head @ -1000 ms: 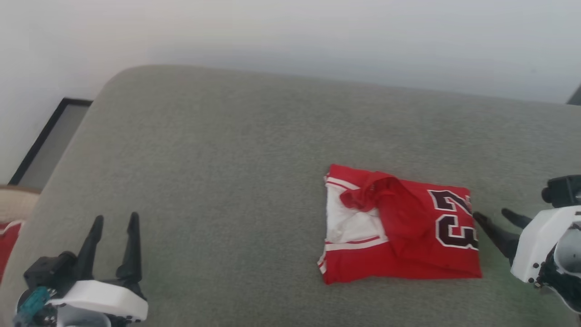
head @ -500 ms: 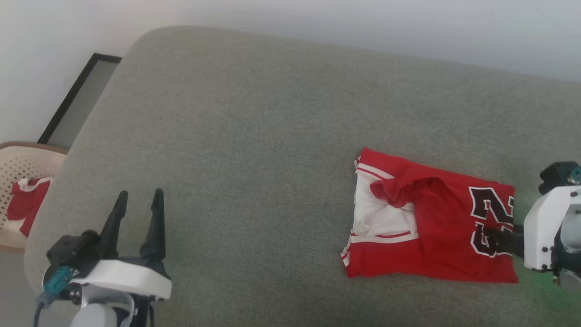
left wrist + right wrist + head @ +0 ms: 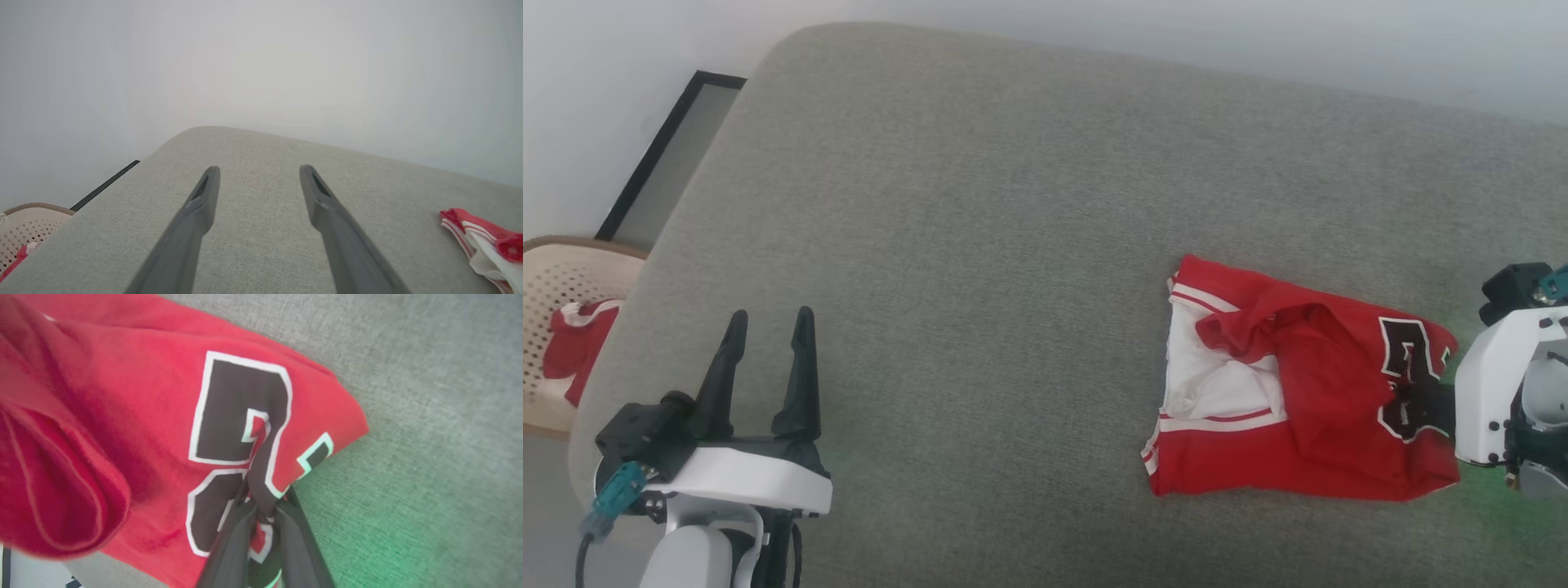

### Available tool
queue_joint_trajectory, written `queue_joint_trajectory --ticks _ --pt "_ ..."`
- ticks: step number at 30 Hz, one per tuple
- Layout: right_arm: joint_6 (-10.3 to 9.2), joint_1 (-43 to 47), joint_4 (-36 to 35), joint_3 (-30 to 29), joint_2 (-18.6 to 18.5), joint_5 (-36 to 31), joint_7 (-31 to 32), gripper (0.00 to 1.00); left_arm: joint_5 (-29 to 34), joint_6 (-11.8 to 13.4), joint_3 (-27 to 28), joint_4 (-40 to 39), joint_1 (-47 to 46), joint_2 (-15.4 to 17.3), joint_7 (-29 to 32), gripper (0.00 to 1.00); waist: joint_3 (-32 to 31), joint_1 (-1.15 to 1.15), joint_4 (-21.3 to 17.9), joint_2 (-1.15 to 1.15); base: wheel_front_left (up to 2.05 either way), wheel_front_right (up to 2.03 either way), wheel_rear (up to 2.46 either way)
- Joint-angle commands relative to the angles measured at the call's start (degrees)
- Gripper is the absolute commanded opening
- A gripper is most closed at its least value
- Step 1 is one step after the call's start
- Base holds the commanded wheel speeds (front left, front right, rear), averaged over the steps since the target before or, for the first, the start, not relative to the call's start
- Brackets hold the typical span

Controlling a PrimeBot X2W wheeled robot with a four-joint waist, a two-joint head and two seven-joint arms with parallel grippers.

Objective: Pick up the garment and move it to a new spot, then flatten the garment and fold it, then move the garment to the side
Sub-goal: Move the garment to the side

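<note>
A folded red basketball jersey [image 3: 1298,408] with a white sleeve panel and red-and-white striped trim is lying on the right half of a wide grey fabric-covered table top, its striped edges facing the middle of the table top and its dark, white-edged numerals facing the robot's right. A loose red flap is bunching up across the top layer.

The right gripper [image 3: 1409,404] is reaching in from the right edge of the head view, and its two long dark fingers are meeting on the numerals. In the right wrist view the gripper [image 3: 263,506] is pinching a ridge of the jersey [image 3: 143,396] between closed fingertips, so that the fabric is puckering upward at the lower digit, near the middle of the jersey's right end. A faint green glow is falling on the table top just beside that end.

The left gripper [image 3: 770,314] is hovering over the bare left part of the table top, well apart from the jersey. Its fingers are standing spread and holding nothing, as the left wrist view confirms [image 3: 259,169], with the jersey's striped end [image 3: 486,241] showing far to the side.

Beyond the table top's left edge a cream perforated plastic basket [image 3: 556,278] is holding another crumpled red cloth [image 3: 572,351].
</note>
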Motion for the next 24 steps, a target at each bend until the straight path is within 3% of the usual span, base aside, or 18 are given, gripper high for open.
queue_joint_trajectory --ticks 1,10,24 --pt "-0.06 0.1 0.2 0.0 0.0 -0.7 0.2 0.00 -0.3 -0.2 0.0 0.5 0.2 0.4 -0.3 1.00 -0.2 0.00 -0.7 0.00 0.00 0.00 0.00" --pt "-0.06 -2.2 -1.7 -2.3 -2.3 -0.7 0.4 0.00 -3.3 -0.2 -1.1 0.6 -0.7 2.3 -0.3 1.00 -0.2 0.00 -5.1 0.00 0.00 0.00 0.00" --pt "-0.05 -10.8 1.8 -6.9 -11.8 -2.0 -2.2 0.00 -1.5 -0.2 -1.9 -0.6 -4.1 3.4 -0.3 1.00 3.7 0.00 -15.5 0.00 0.00 0.00 0.00"
